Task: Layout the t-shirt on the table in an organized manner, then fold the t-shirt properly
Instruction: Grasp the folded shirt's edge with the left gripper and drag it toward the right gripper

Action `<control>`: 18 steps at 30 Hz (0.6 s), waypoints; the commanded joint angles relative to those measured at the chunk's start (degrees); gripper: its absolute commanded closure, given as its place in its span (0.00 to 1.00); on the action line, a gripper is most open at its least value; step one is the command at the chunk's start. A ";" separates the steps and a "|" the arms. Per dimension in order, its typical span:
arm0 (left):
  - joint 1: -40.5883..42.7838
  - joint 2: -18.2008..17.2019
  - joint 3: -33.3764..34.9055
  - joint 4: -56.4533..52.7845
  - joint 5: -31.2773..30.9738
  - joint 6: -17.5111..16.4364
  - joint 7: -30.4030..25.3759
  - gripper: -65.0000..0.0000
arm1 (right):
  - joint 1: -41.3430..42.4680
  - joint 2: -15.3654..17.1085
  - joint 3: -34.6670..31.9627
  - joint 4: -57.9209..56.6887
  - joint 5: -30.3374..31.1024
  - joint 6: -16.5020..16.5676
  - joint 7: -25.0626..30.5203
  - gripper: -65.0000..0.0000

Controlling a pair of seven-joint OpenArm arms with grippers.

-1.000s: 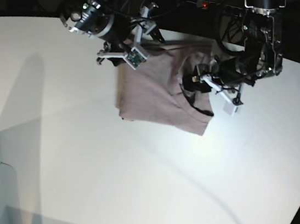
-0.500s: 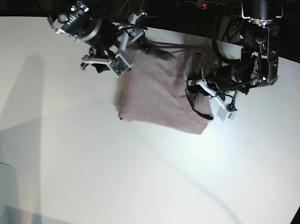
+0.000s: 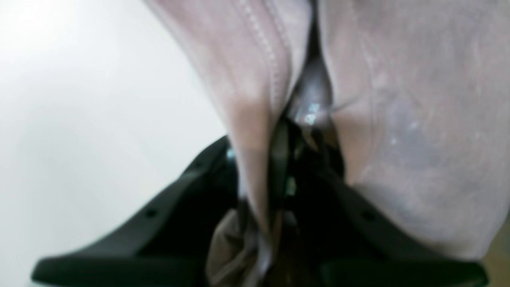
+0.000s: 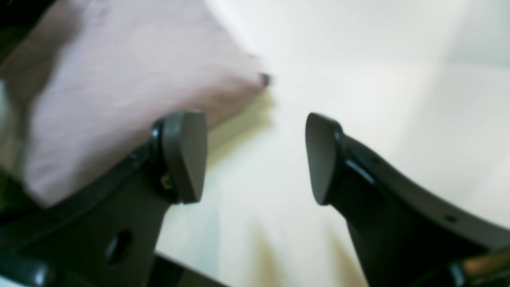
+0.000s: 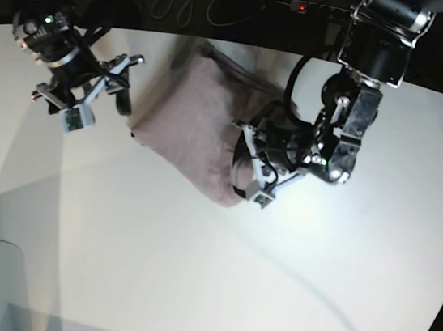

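- While the base view is my widest look, I see the t-shirt (image 5: 198,126) bunched in a mauve-grey heap at the far middle of the table (image 5: 190,276), lying diagonally from the far edge down toward the left gripper (image 5: 248,165).
- Left gripper, on the right side of that view: jaws narrowed and clamped on a fold of the t-shirt (image 3: 259,119). In the left wrist view the cloth runs straight down between the black fingers (image 3: 167,207), with a stitched seam showing on the pinched fold.
- A second swell of shirt fabric fills the right of the left wrist view; between the two folds there is a dark gap, too blurred for me to say what's in it.
- Shirt's near end is bunched right at the left gripper; I can't tell if it's lifted off the table there.
- Right gripper (image 4: 255,157): jaws wide, nothing between the pads (image 4: 187,155), only bare white table (image 4: 358,79) seen through the gap.
- In the right wrist view a corner of the t-shirt (image 4: 119,99) lies flat on the table up-left of the fingers, partly behind the near-left finger; not touching the pads as far as I can tell.
- From base, right gripper (image 5: 105,85) sits on the left, just beside the shirt's left edge and apart from the cloth.
- Both wrist views are blurry.
- Shirt isn't spread flat; no sleeves or neck I can pick out.
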 commanded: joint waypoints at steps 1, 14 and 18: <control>-3.19 0.19 0.74 -0.36 0.00 0.05 -0.65 1.00 | 0.35 -0.05 1.84 0.90 0.77 0.82 1.32 0.39; -15.32 0.45 19.47 -14.34 0.00 0.05 -16.74 1.00 | 1.14 -0.93 17.40 -5.08 1.03 0.82 1.76 0.39; -18.40 0.54 25.62 -18.30 0.00 0.05 -22.10 1.00 | 1.06 -1.02 19.07 -5.17 1.03 0.82 1.76 0.39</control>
